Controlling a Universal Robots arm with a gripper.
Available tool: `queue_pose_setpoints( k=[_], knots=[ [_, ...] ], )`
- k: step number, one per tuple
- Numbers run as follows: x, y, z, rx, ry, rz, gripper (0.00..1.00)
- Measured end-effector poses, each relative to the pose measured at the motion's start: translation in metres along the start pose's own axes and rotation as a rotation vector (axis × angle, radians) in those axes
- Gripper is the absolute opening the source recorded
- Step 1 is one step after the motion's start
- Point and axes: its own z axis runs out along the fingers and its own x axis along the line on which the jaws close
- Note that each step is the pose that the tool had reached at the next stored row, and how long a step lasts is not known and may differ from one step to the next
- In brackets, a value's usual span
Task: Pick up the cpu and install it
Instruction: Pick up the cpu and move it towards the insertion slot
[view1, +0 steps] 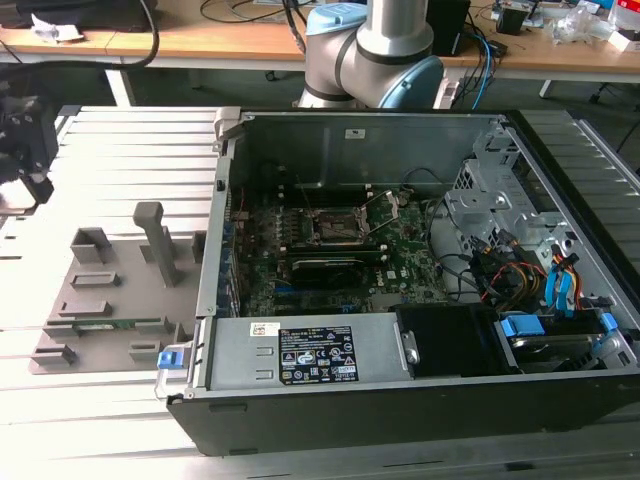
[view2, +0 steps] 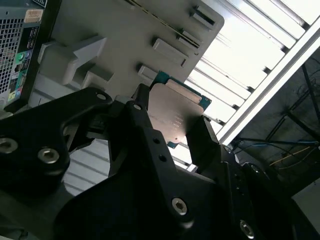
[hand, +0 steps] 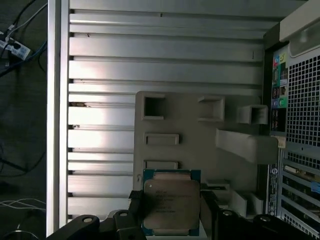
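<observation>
Silvery metal tops the cpu, which both wrist views show clamped between the black fingers of the gripper, a green edge showing around its lid. It hangs above the grey plastic fixture, clear of the fixture's blocks and pockets. In the exterior view the gripper sits at the left edge of the frame, over the ribbed aluminium desk. The motherboard socket lies mid-frame inside the open computer case, well apart from the gripper. Between them stand the fixture's tall post and the case's side wall. Loose cables run further right in the case.
</observation>
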Motion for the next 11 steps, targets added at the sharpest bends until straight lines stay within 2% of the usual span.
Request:
queue_pose_setpoints(
  k=[1, 2, 3, 8, 11],
  knots=[
    [-0.0002, -0.0001, -0.0067, 0.0005, 0.0000, 0.000, 0.55],
    [-0.0004, -0.0002, -0.0161, 0.0009, 0.0000, 0.000, 0.55],
    [-0.0005, -0.0003, -0.0194, 0.0010, 0.0000, 0.000, 0.55],
    [-0.0011, -0.0002, -0.0206, 0.0011, 0.0002, 0.000, 0.55],
    [-0.0095, -0.0005, -0.0203, 0.0010, 0.0000, 0.000, 0.55]
  ],
)
